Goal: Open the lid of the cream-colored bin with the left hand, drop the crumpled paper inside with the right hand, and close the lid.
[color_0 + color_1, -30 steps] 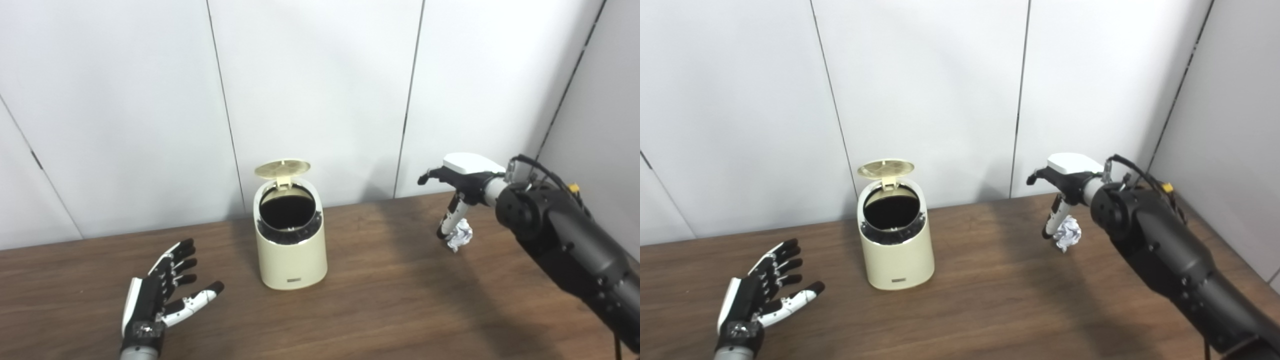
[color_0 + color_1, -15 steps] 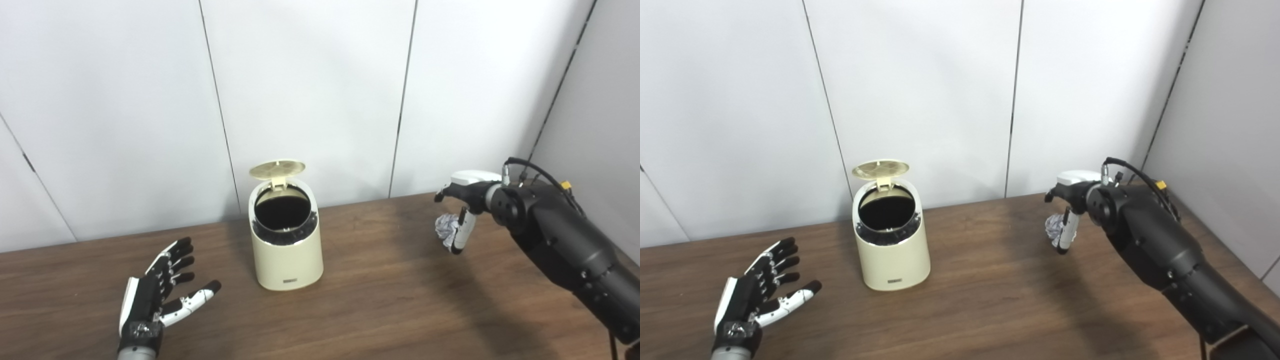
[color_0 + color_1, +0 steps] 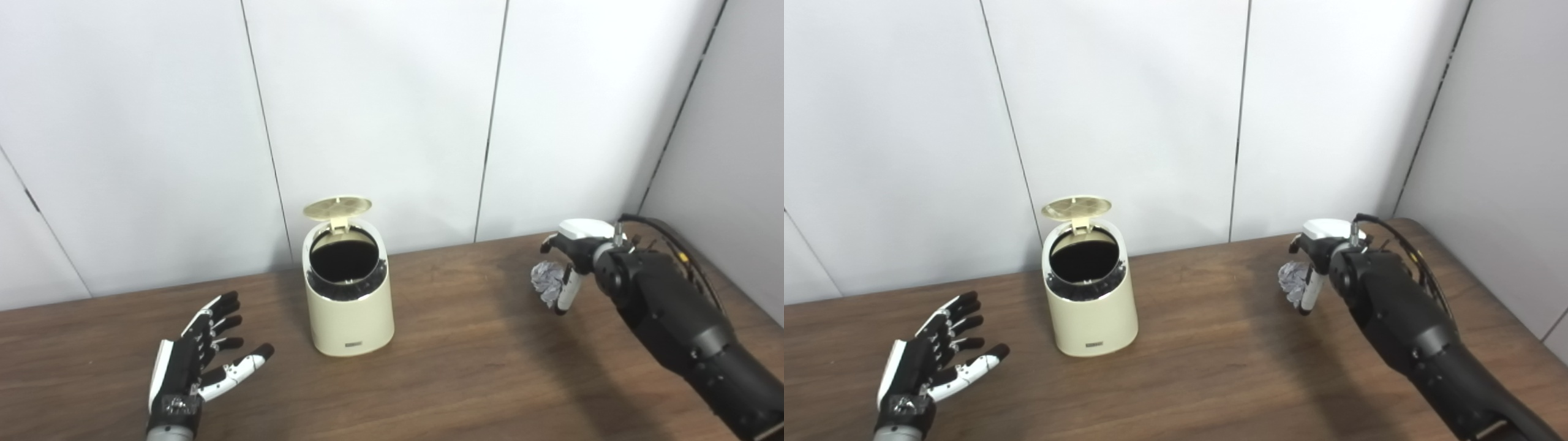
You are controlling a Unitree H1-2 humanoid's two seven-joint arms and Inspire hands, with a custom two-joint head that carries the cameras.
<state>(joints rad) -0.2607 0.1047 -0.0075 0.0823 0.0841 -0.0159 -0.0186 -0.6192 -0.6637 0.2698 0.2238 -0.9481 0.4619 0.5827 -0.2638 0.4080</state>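
Right hand point(image 3: 566, 260) fingers open around paper point(image 3: 545, 275), far right of open bin point(image 3: 349, 294); loose pinch could drop it early. Left hand point(image 3: 196, 361) spread, idle.

One bin point(image 3: 348, 306), one crumpled paper point(image 3: 546, 279), two hands.

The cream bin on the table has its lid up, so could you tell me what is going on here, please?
The robot is throwing away paper. The cream bin stands on the table with its lid flipped open. The right hand reaches around the crumpled paper on the table, well right of the bin and not yet over its opening. The left hand waits open to the bin's left, holding nothing.
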